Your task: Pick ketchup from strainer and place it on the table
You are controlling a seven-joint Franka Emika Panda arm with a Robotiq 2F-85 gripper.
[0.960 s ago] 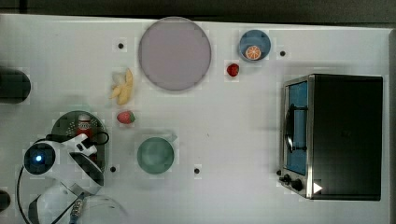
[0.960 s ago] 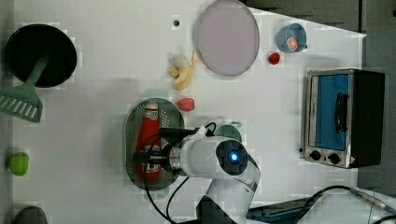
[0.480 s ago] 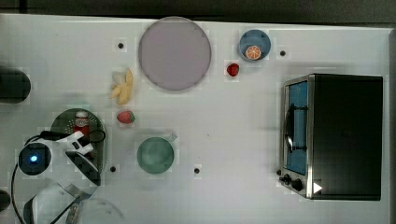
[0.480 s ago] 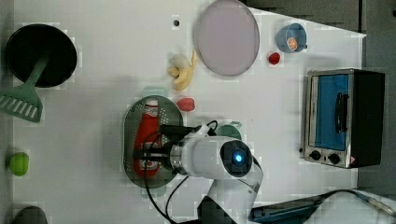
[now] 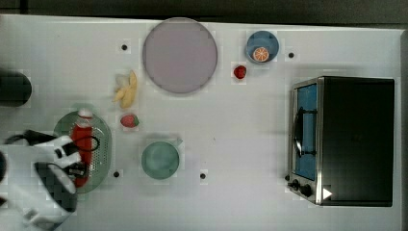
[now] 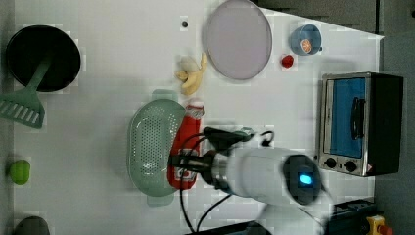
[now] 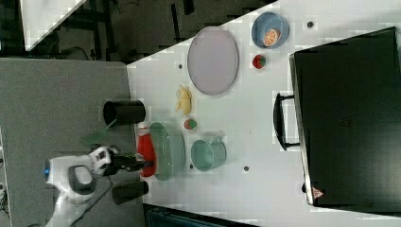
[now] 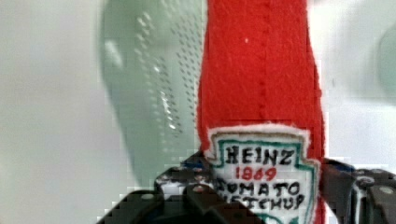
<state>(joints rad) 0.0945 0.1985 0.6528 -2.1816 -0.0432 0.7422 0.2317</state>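
Gripper: your gripper (image 8: 261, 196) is clenched on the ketchup (image 8: 261, 93), one finger on each side of the label end, as the wrist view shows.
Ketchup: you have it by its base; its long axis runs straight away from the gripper, white cap farthest. In the left view the ketchup (image 6: 183, 147) appears over the strainer's (image 6: 149, 147) right rim, apparently lifted rather than lying on the perforated bottom.
Direction to go: judged from the left view, bare table (image 6: 98, 122) lies on both sides of the strainer; the left view's left side is wider.
Crowding: in the top view the strawberry (image 5: 129, 120), banana (image 5: 125, 89) and green cup (image 5: 160, 160) sit on the strainer's right, so you have less room there.
Farther off: the grey plate (image 5: 179, 55) and toaster oven (image 5: 344, 139) are well apart from your path.
Edge: the table edge is near the arm's base; keep the bottle inboard.
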